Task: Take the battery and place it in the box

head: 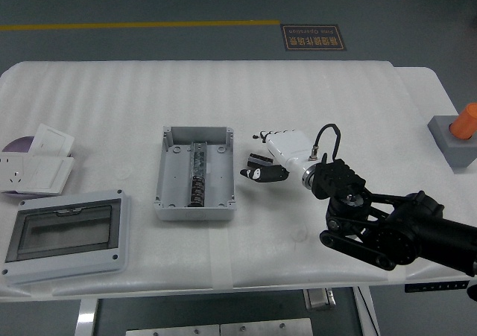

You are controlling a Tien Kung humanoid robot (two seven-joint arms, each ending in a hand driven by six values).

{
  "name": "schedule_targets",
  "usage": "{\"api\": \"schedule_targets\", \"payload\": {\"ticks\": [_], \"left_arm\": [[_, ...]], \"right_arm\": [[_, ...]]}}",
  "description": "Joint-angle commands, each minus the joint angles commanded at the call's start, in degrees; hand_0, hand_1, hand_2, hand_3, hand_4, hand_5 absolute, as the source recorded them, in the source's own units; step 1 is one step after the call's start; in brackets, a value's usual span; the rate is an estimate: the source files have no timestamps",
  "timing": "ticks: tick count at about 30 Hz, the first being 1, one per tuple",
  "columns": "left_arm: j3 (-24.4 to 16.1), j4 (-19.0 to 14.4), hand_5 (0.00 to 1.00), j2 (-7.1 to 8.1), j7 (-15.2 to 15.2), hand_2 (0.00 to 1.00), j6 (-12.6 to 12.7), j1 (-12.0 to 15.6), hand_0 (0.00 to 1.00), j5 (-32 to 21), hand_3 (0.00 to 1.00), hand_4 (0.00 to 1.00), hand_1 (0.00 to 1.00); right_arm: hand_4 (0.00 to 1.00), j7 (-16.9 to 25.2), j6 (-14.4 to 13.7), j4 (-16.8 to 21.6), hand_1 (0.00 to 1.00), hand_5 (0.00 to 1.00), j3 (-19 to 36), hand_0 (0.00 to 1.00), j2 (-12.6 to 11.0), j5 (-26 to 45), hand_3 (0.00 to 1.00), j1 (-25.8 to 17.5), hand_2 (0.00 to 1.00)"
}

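At the near left corner of the white, ribbed foam-covered table (223, 97) lay a flat grey lid (65, 233) with a dark see-through window and rounded corners, its lower left corner reaching the table's edge. To the near right, the right arm (387, 232) came in from the picture's edge, black and jointed, built of linked bars, with a thin black cable looping above the wrist. It ended in the right hand (279, 156), whose back was smooth white plastic and whose fingers were black. The fingers were open around a small dark thing that appeared to be the battery (258, 168), not yet held, just right of the box and not inside it; the hand hid most of it, so its shape was hard to make out. The box (195, 173) was an open grey rectangular shell with screw posts in its corners and a dark strip of parts running down its middle. Farther left sat a white wall socket (33, 170) with a white card behind it and a purple disc mostly hidden beneath. At the far right, a grey block (450, 141) carried an orange cylinder (465, 120), cut off by the picture's edge.
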Motion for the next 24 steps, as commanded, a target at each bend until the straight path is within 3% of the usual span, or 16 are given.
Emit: {"api": "schedule_targets", "payload": {"ticks": [1, 2, 7, 8, 13, 14, 24], "left_arm": [[0.1, 0.0, 0.636, 0.00, -0.1, 0.586, 0.0, 0.0, 0.648, -0.1, 0.590, 0.518, 0.678], [0.3, 0.0, 0.635, -0.01, -0.1, 0.586, 0.0, 0.0, 0.648, -0.2, 0.587, 0.519, 0.679], [0.5, 0.0, 0.635, -0.02, -0.2, 0.586, 0.0, 0.1, 0.648, -0.5, 0.587, 0.519, 0.679], [0.5, 0.0, 0.634, -0.02, -0.3, 0.586, 0.0, 0.0, 0.648, -0.5, 0.586, 0.518, 0.679], [0.7, 0.0, 0.634, -0.01, -0.5, 0.586, 0.1, 0.0, 0.648, -0.6, 0.586, 0.518, 0.679], [0.7, 0.0, 0.634, -0.01, -0.6, 0.586, 0.2, 0.0, 0.648, -0.7, 0.585, 0.518, 0.680], [1.4, 0.0, 0.632, 0.03, -1.7, 0.586, 0.6, 0.1, 0.646, -1.1, 0.585, 0.518, 0.680]], "right_arm": [[0.914, -0.3, 0.0, -0.1, 0.669, 0.758, -0.2, 0.525, 0.0, -0.3, 0.795, 0.0, 0.703], [0.747, -0.5, 0.0, -0.2, 0.592, 0.557, -0.3, 0.431, 0.0, -0.6, 0.697, -0.1, 0.612], [0.747, -1.2, 0.4, -0.9, 0.592, 0.557, -1.6, 0.431, 0.2, -1.2, 0.697, -0.2, 0.612], [0.644, -1.2, 0.6, -1.1, 0.512, 0.447, -1.8, 0.390, 0.2, -1.1, 0.643, -0.2, 0.530], [0.644, -1.2, 0.8, -1.7, 0.512, 0.447, -2.5, 0.390, 0.4, -0.7, 0.643, -0.2, 0.530], [0.590, -1.2, 0.8, -1.8, 0.493, 0.383, -2.6, 0.365, 0.4, -0.7, 0.636, -0.2, 0.508], [0.569, -1.1, 0.3, -1.8, 0.488, 0.373, -2.3, 0.358, 0.5, -0.6, 0.638, 0.0, 0.503]]}}
